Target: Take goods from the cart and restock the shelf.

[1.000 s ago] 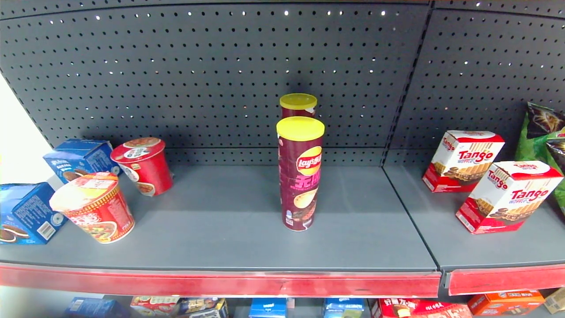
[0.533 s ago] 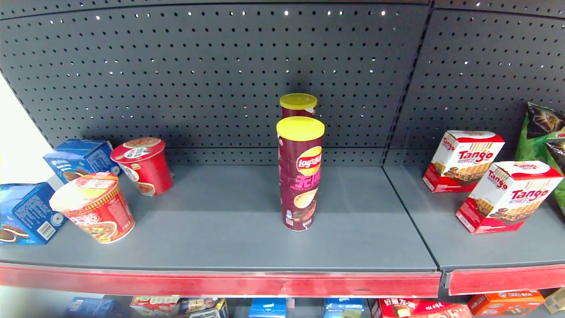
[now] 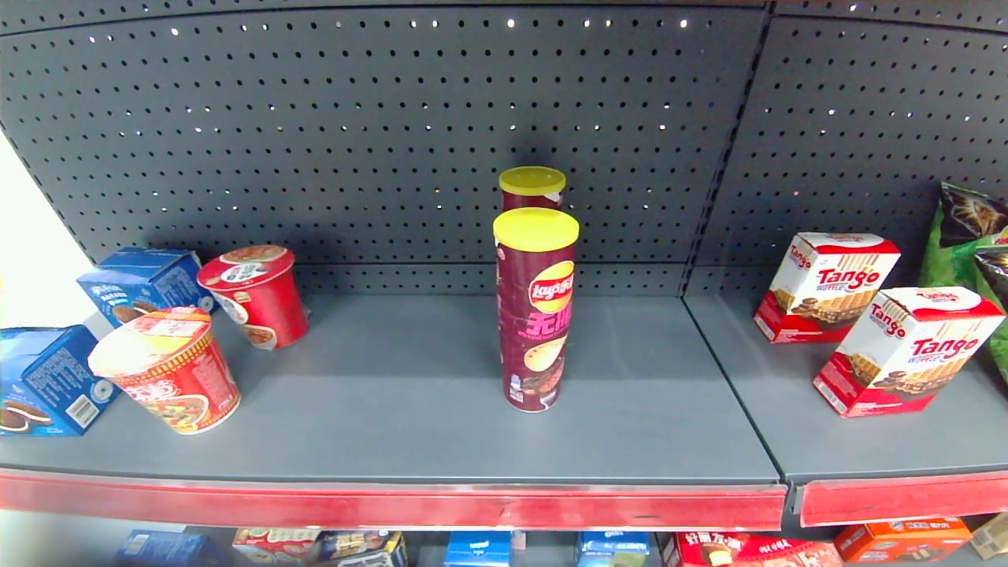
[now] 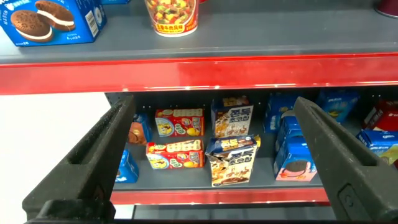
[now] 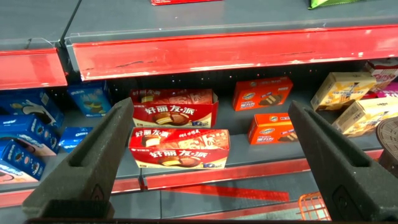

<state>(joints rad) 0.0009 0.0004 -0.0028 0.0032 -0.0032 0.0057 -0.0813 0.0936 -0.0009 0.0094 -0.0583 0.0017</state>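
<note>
Shelf point(image 3: 394, 425) spans the lower half of the head view: a grey deck with a red front strip point(image 3: 394, 505) and a perforated back panel point(image 3: 354, 134). At centre frame two tall chip cans with yellow lids stand upright, the front can point(image 3: 535, 315) directly before the rear can point(image 3: 532, 183).

At left sit two red noodle cups, the near cup point(image 3: 169, 370) by the front edge and the far cup point(image 3: 256, 295) behind it. Two blue biscuit boxes flank them, the near blue box point(image 3: 43, 382) at the frame's left edge and the far blue box point(image 3: 142, 279) above it.

At right, on the adjoining deck, two red-and-white wafer boxes stand tilted, the front wafer box point(image 3: 906, 350) and the back wafer box point(image 3: 827, 287). Green snack bags point(image 3: 972, 252) lie at the right edge.

Each wrist view looks toward a lower shelf tier. The left gripper point(image 4: 212, 109) has its jaws spread wide with nothing between them, facing small snack cartons point(image 4: 180, 137). The right gripper point(image 5: 211, 106) is likewise agape and empty — beyond it lie red pie boxes point(image 5: 177, 149) and orange boxes point(image 5: 264, 93).
</note>
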